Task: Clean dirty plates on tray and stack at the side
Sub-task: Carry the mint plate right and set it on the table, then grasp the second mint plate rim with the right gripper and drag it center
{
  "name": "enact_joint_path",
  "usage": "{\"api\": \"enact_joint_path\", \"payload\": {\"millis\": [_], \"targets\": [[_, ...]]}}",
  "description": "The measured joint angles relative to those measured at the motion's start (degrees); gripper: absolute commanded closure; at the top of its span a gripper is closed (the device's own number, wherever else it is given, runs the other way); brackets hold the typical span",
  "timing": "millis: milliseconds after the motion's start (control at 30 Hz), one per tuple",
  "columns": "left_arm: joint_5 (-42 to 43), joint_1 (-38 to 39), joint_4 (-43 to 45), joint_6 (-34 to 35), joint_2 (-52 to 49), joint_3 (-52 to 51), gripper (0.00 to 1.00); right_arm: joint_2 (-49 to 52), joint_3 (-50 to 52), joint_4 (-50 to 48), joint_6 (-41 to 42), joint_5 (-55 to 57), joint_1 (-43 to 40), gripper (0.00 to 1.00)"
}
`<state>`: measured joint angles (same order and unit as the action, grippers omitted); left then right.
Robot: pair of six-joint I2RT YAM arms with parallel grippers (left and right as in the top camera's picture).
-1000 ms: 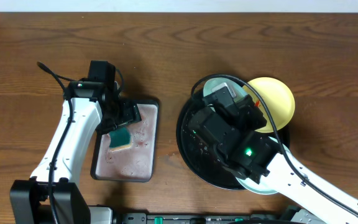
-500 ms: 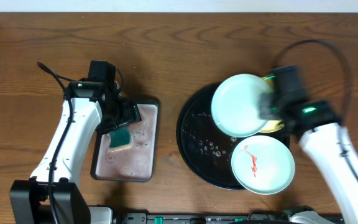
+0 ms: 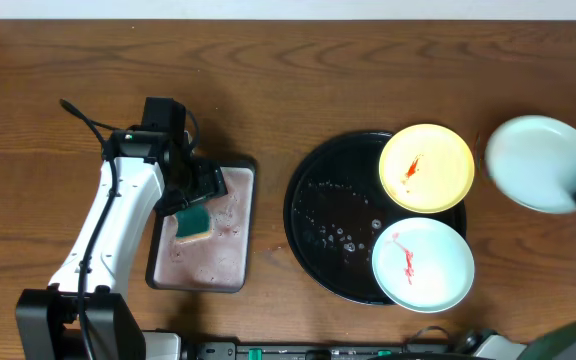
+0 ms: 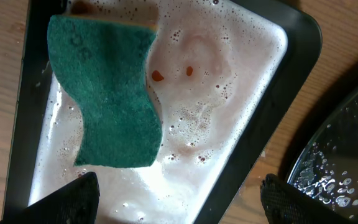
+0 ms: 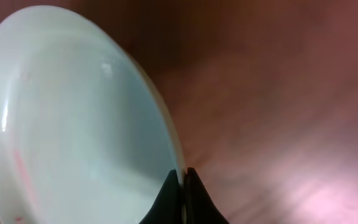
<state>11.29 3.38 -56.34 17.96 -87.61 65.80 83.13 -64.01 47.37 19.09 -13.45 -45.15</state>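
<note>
Where everything is sitting, the tabletop (image 3: 268,70): brown wood is showing all around the things.
Tray (image 3: 328,215): this big round black one is lying right of the middle, and wet drops are shining on its bare part.
Pan (image 3: 198,283): this black one with straight sides is lying left of the tray, near it but apart, and pink soapy water is sitting in it.
Yellow plate (image 3: 427,167): it is resting on the far right part of the tray, sticking out over the rim, and a red smear is showing on it.
Smeared blue-green plate (image 3: 422,264): it is resting on the near right part of the tray, just beside the yellow plate, and it is also sticking out over the rim.
Held plate (image 3: 538,160): this pale blue-green one is hanging off the tray, to its right, over the bare wood. I cannot tell if it is touching the wood.
Sponge (image 4: 110,99): green and wavy, it is lying in the soapy water at one end of the pan.
Left pincer (image 4: 182,202): it is hovering over the pan with its fingers spread wide apart, and it is holding nothing.
Right pincer (image 5: 182,186): its two fingers are pinching tight on the rim of the held plate.
</note>
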Motion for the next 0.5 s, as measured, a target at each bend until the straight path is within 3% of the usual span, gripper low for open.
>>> {"api": "enact_joint_path", "payload": {"millis": [133, 333, 433, 500], "targets": [[0.00, 0.00, -0.02, 0.00, 0.00, 0.00, 0.17, 5.49, 0.02, -0.07, 3.69, 1.77, -6.51, 0.99], [0.00, 0.00, 0.00, 0.00, 0.00, 0.00, 0.17, 11.50, 0.02, -1.42, 4.26, 3.17, -8.83, 0.97], [0.02, 0.00, -0.02, 0.00, 0.00, 0.00, 0.17, 14.38, 0.13, -3.04, 2.62, 5.03, -7.74, 0.73], [0.00, 0.00, -0.02, 0.00, 0.00, 0.00, 0.16, 14.43, 0.15, -3.82, 0.20, 3.61, -6.40, 0.65]]}}
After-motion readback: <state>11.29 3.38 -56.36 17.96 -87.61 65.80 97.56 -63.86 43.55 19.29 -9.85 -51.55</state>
